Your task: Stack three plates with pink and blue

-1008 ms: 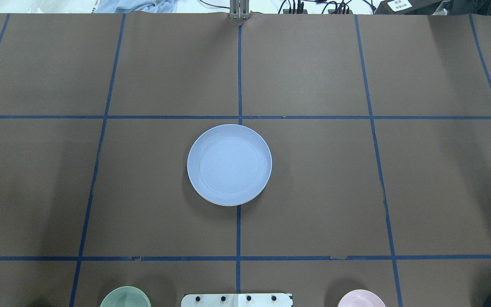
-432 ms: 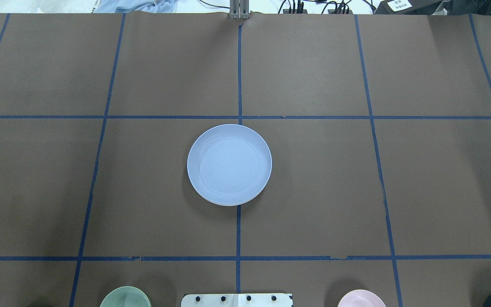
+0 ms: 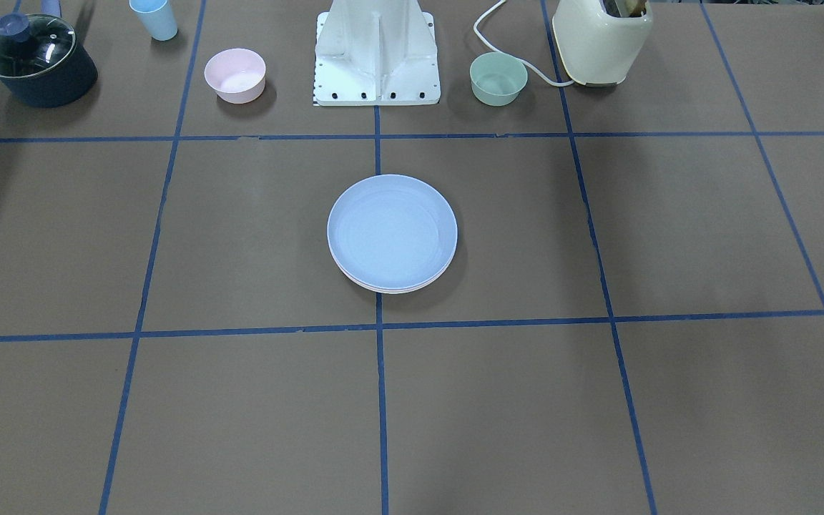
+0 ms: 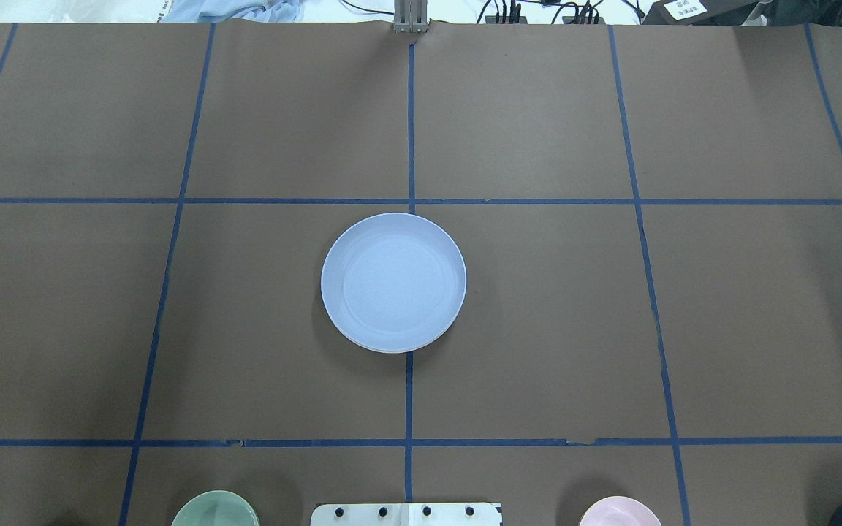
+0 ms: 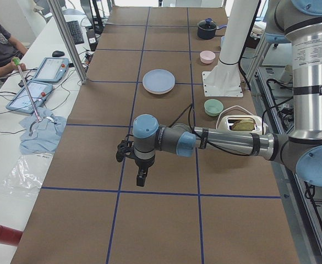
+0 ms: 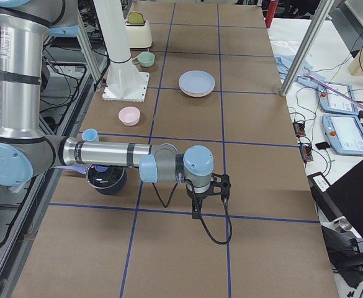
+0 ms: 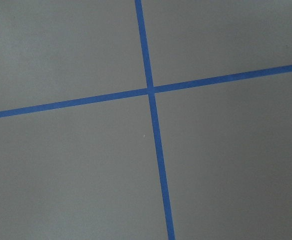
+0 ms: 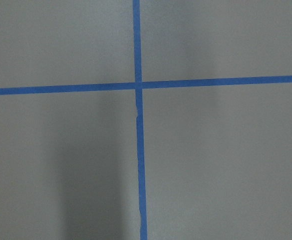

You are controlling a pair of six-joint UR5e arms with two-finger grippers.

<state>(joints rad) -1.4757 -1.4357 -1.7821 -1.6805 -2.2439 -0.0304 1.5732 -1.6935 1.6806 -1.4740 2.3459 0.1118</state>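
Brown paper crossed by blue tape (image 4: 410,131) covers the table (image 4: 538,307). At its centre, the plates (image 3: 392,236) lie stacked flat, hollow side up; being round, they have no long axis. The blue (image 4: 393,282) is on top, with paler rims (image 3: 392,289) showing beneath. The left gripper (image 5: 141,177) and right gripper (image 6: 196,212) point down over opposite table ends, well apart from the plates. Their fingers are wide apart.

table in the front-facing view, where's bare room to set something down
Bare squares lie either side of the blue plate and across the row nearer the camera. Crowded along the robot's edge: pot, cup, pink bowl, base, green bowl, toaster.
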